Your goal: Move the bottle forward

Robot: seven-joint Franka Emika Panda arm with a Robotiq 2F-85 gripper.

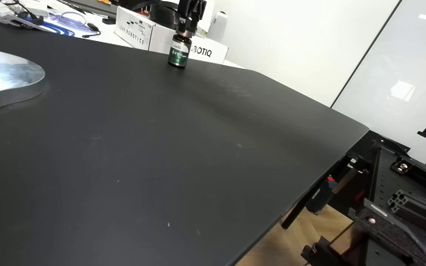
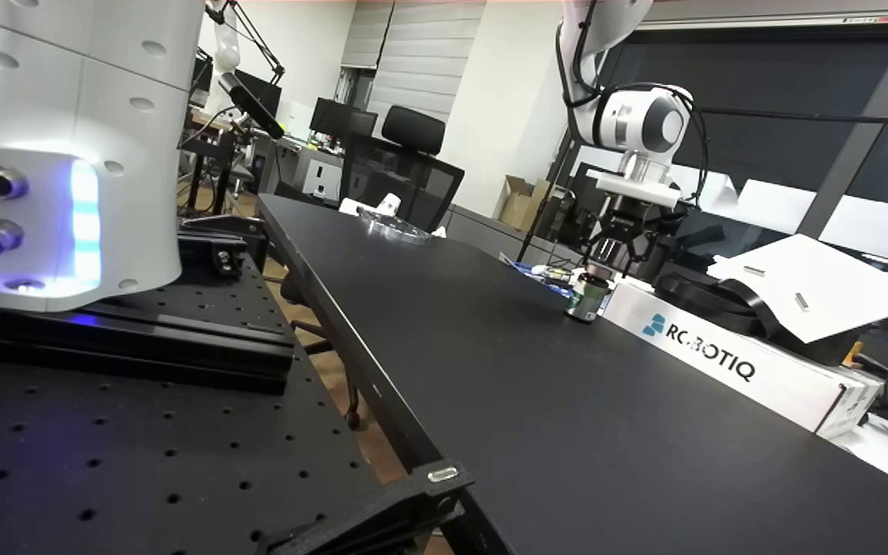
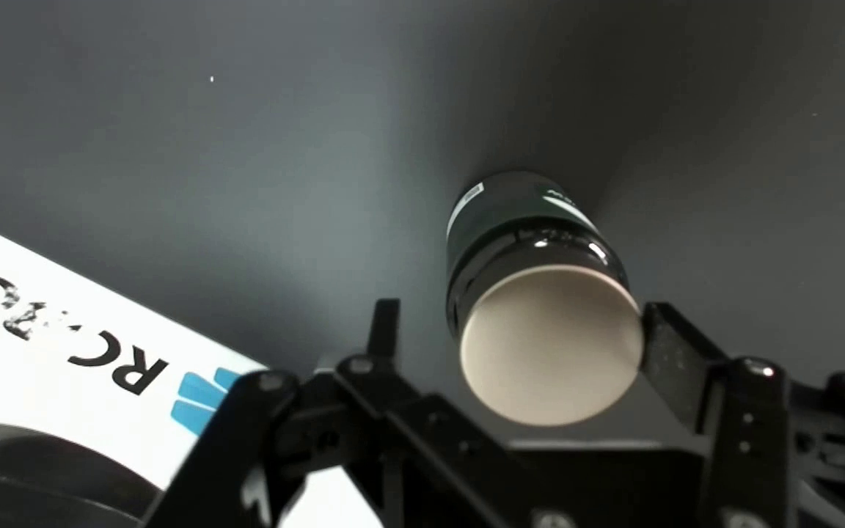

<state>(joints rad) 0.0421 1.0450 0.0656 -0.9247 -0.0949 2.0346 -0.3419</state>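
Note:
The bottle [image 1: 179, 53] is small and dark, with a green label band and a beige cap. It stands upright on the black table close to the white box, and also shows in an exterior view [image 2: 588, 299]. In the wrist view the bottle [image 3: 503, 209] is seen from above, cap toward the camera. My gripper [image 3: 521, 323] is open around the cap. The right finger in that view is at the cap's edge and seems to touch it; the left finger is apart from it. The gripper is also above the bottle in both exterior views [image 1: 188, 29] [image 2: 610, 254].
A white ROBOTIQ box [image 2: 768, 385] lies along the table's edge behind the bottle, with a black curved item [image 2: 710, 297] on it. A shiny wavy-edged plate [image 1: 13, 79] lies on the black table [image 1: 142, 155]. Blue cables [image 1: 56, 29] lie beyond the table.

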